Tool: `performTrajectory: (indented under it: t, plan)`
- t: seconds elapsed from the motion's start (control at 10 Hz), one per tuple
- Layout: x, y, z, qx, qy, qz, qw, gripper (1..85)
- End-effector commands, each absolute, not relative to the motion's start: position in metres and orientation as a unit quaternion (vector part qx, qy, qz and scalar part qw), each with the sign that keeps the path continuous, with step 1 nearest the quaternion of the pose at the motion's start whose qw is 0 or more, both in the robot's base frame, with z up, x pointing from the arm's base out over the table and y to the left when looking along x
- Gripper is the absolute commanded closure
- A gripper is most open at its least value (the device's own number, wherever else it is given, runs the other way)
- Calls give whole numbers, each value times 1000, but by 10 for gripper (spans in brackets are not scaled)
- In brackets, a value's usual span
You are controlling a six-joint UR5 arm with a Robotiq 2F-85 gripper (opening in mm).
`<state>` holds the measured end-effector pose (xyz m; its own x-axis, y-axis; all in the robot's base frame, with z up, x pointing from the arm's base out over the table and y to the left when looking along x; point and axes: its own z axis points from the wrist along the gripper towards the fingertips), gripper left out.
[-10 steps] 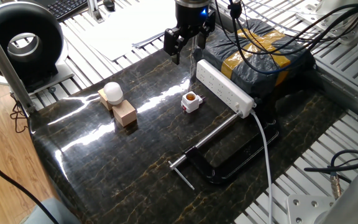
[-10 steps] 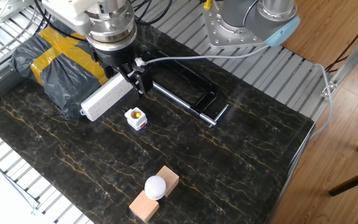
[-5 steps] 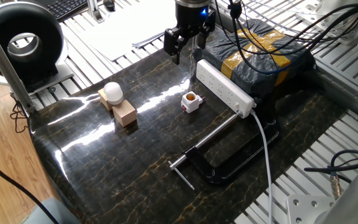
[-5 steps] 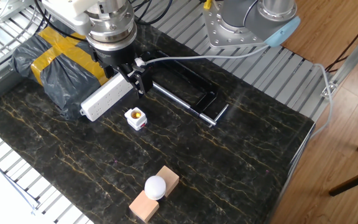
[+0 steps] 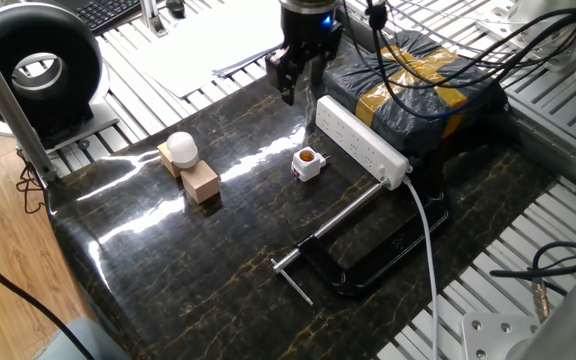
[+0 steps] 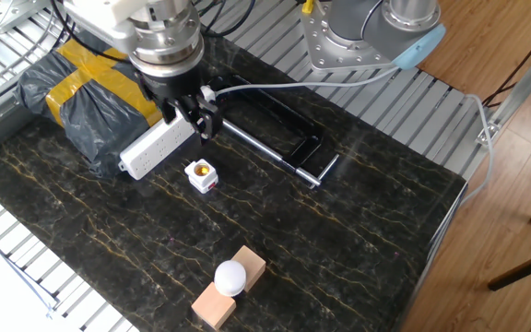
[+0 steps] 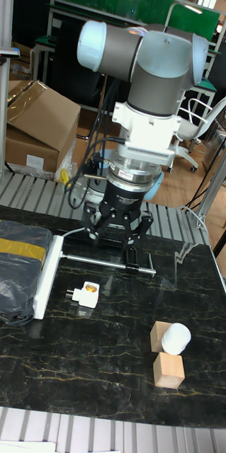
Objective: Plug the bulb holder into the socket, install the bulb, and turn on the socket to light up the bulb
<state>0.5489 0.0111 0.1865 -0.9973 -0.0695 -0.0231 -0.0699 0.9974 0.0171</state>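
While hovering, no legible labels

The hand (image 5: pixel 298 78) is above the far end of the socket (image 5: pixel 361 140); its fingers (image 6: pixel 194 118) now sit closer together in both fixed views, though whether they actually narrowed or only rotated is hard to say.

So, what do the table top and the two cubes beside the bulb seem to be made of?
The table top looks like polished black stone or a marble-look laminate: golden veins and glossy glare. The two cubes look like unfinished wood: matte tan faces. The bulb sits against them.
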Motion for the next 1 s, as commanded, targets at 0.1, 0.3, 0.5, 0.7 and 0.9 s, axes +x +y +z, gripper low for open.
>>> performTrajectory:
  t: [0.1, 0.3, 0.5, 0.7, 0.9]
  plan:
    - [558, 32, 180, -68, 997, 33, 31, 847]
    - [555, 54, 176, -82, 995, 56, 32, 847]
    - [554, 55, 163, -112, 993, 32, 36, 847]
    - [561, 67, 147, -164, 984, 32, 58, 847]
    - [580, 60, 149, -185, 978, 22, 90, 847]
